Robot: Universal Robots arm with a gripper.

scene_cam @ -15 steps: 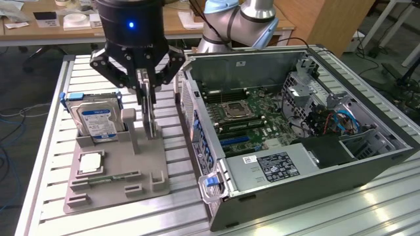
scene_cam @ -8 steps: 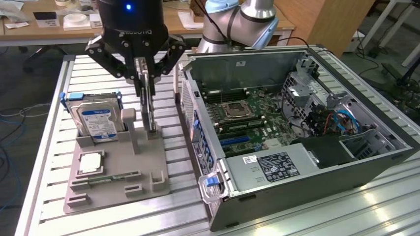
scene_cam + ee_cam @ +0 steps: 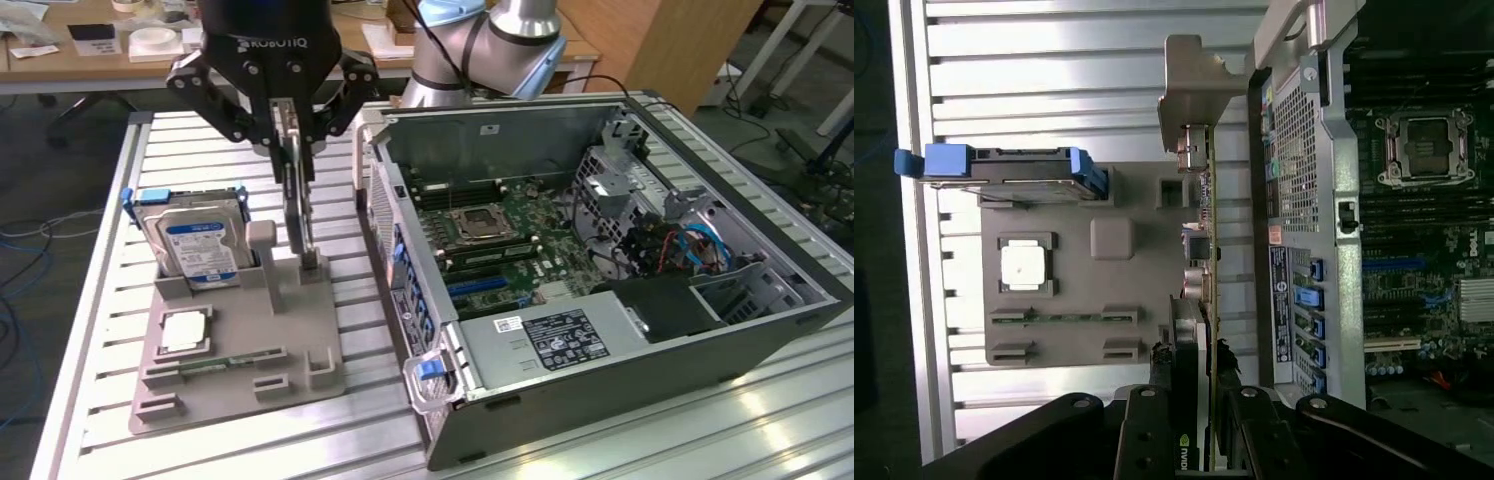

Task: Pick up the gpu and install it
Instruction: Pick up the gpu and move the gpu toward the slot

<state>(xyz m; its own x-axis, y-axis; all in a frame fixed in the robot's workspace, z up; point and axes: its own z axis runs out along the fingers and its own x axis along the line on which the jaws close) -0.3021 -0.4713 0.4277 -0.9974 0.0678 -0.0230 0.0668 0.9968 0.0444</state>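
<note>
Gpu gripped, not installed yet
Tool [image 3: 288,150] partly closed, clamped on upright gpu [image 3: 304,215] at the grey holder [image 3: 240,340] on the desk [image 3: 134,180], beside the open case [image 3: 747,330]; can't tell if it's lifted clear

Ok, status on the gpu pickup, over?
Gripper shut on thin flat gpu card with silver bracket, held upright. Lower end at grey plastic parts holder. Open metal computer case close on the exterior view's right.

A robotics lab: open computer case [image 3: 641,390] on slatted bench [image 3: 747,430].
</note>
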